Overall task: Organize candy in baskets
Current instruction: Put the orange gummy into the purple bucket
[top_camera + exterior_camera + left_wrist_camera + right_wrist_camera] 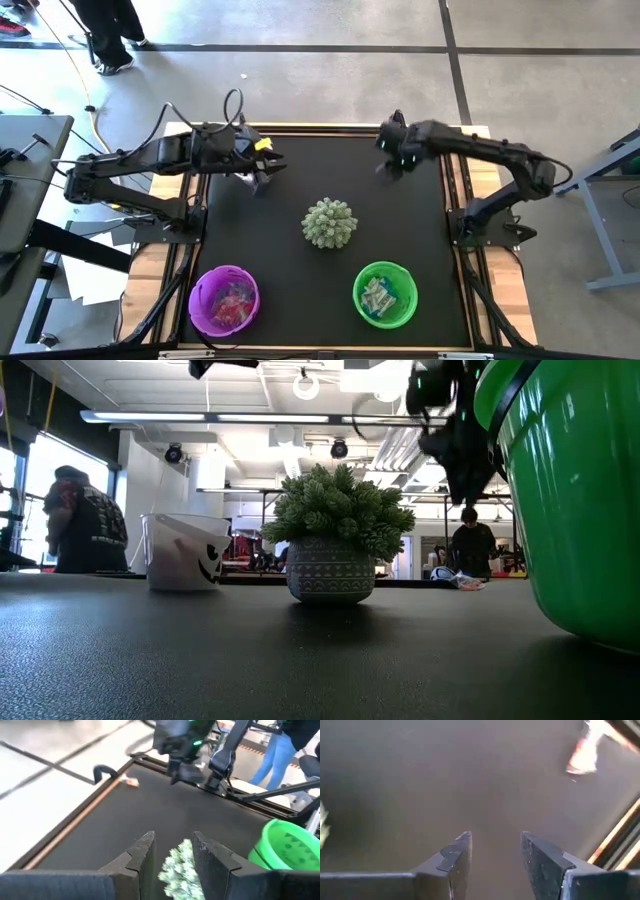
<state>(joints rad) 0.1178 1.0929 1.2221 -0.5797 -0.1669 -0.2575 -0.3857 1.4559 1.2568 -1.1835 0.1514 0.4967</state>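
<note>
A: Start with the black table [300,170]. What sits on it, taking the spiky green plant [329,222] in the middle as the marker?

B: The purple basket [223,299] is on the near side of the plant toward the left arm, with red-wrapped candy [232,300] inside. The green basket [385,293] is on the near side toward the right arm, holding pale blue-and-silver pieces. The white basket [184,552] shows in the low view, set back beyond the plant on the left arm's side.

A: And the arms?

B: The left gripper [262,172] hangs beyond the plant over the white basket's spot. Its fingers are parted a little, with nothing between them. The right gripper [392,160] is beyond the plant on the other side, fingers spread wide and empty, above bare mat.

A: Anything loose to sort?

B: One pinkish wrapped candy [582,751] lies near the table's far edge, beyond the plant and ahead of the right gripper. The left wrist view shows it too [131,781], just inside the wooden rim.

A: So how should it be picked up?

B: My reading: carry the right gripper forward until the sweet sits squarely between the fingers, then come straight down. The rim is close, so approach along the edge instead of shoving the wrapper against it. Close gently, since a crinkly wrapper can slide out.
</note>
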